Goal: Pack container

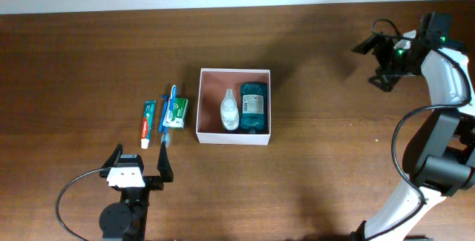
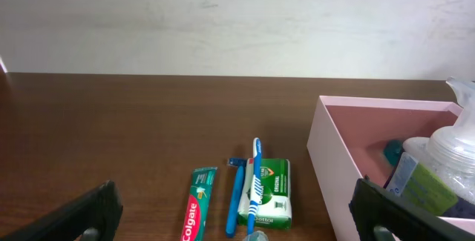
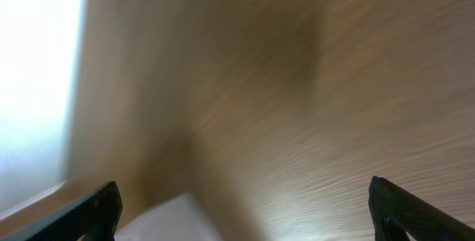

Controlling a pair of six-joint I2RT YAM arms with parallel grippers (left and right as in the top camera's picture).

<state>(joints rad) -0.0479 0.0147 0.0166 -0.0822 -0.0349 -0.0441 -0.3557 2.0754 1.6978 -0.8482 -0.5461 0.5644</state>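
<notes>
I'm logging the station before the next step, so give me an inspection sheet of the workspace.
Surface: dark wooden table, no spills seen.
Job's things: container holds a clear bottle and a teal bottle; toothpaste tube, blue toothbrush and green-and-white carton lie on the table beside it.
Clutter: nothing seen.
Grippers: left gripper open, empty, near the toothpaste tube; right gripper open, empty, far from the container.
Cables: left arm's cable loops beside its base; right arm's cable arcs away from the items.
Surroundings: pale wall behind the table.
</notes>
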